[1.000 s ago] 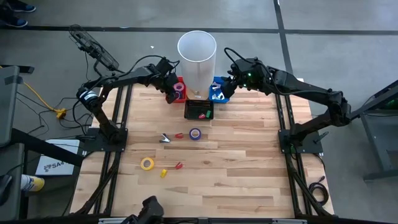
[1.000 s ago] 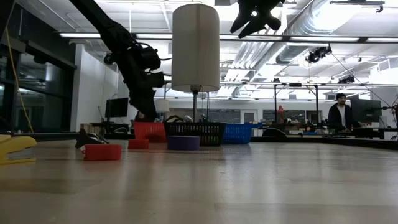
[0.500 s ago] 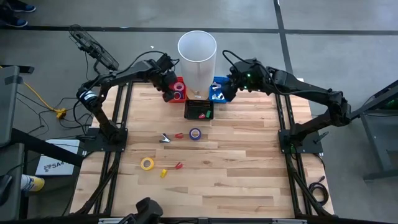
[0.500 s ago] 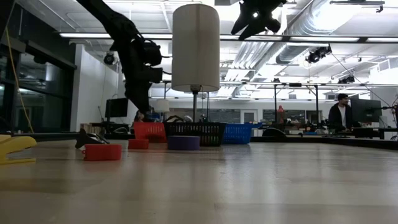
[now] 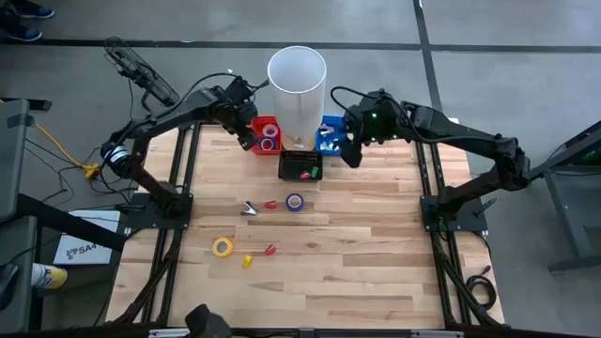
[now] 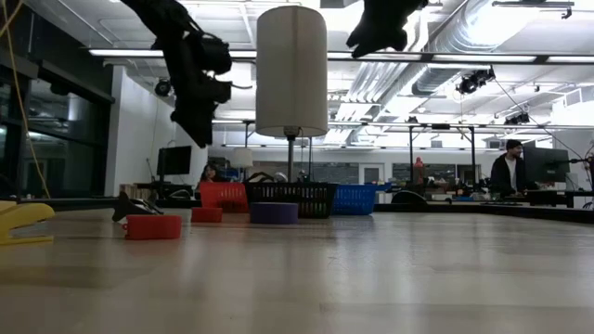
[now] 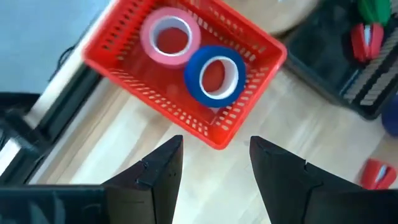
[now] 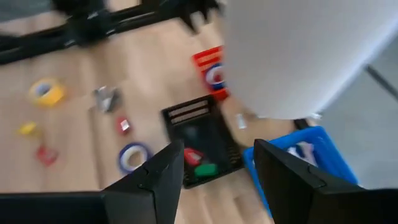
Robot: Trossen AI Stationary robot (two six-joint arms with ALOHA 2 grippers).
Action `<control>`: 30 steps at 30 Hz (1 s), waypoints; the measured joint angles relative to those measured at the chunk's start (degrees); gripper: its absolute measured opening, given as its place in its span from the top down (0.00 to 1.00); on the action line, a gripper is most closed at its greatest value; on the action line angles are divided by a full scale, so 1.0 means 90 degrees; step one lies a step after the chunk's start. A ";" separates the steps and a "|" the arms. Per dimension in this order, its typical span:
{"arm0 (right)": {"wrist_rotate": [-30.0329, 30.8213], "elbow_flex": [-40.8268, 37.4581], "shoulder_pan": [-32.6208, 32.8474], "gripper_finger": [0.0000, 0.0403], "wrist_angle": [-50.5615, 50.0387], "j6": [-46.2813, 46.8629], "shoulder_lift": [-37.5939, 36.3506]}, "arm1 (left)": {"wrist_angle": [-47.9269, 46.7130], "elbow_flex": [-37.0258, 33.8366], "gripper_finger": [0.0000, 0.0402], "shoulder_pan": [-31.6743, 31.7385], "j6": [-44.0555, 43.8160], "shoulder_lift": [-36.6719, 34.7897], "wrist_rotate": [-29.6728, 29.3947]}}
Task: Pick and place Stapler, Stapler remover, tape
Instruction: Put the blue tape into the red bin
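Tape (image 7: 213,76) in red basket (image 7: 118,60), left wrist view.

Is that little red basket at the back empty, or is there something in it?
Not empty. The red plastic mesh basket holds two tape rolls lying flat side by side: a pink one and a blue one.

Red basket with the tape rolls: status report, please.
Left gripper open, empty, beside red mesh basket. Pink tape roll and blue tape roll inside. Right gripper open over blue basket. Nothing obstructing.
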 joint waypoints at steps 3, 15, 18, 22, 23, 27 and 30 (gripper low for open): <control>-0.0517 0.0000 0.0011 0.54 -0.0014 -0.0334 0.0002 | -0.0109 0.0000 0.55 0.0000 -0.0505 -0.0261 -0.0309; -0.0657 0.0000 0.0747 0.54 0.0060 -0.0557 0.0284 | -0.0991 0.0002 0.55 -0.0054 -0.1772 -0.1493 -0.0531; -0.0666 0.0000 0.1020 0.54 0.0098 -0.0583 0.0470 | -0.1211 0.0002 0.55 -0.0046 -0.1818 -0.1757 -0.0533; -0.0563 0.0000 0.1367 0.52 0.0248 -0.0802 0.0810 | -0.1376 0.0002 0.55 -0.0045 -0.1867 -0.1959 -0.0522; -0.0514 0.0000 0.1445 0.51 0.0286 -0.0788 0.0916 | -0.1389 0.0002 0.55 -0.0049 -0.1931 -0.1996 -0.0520; -0.0525 0.0000 0.1701 0.47 0.0373 -0.0874 0.1259 | -0.1451 0.0000 0.55 -0.0056 -0.2003 -0.2047 -0.0476; -0.0526 0.0002 0.1834 0.44 0.0470 -0.0932 0.1547 | -0.1434 0.0000 0.55 -0.0056 -0.1976 -0.2047 -0.0330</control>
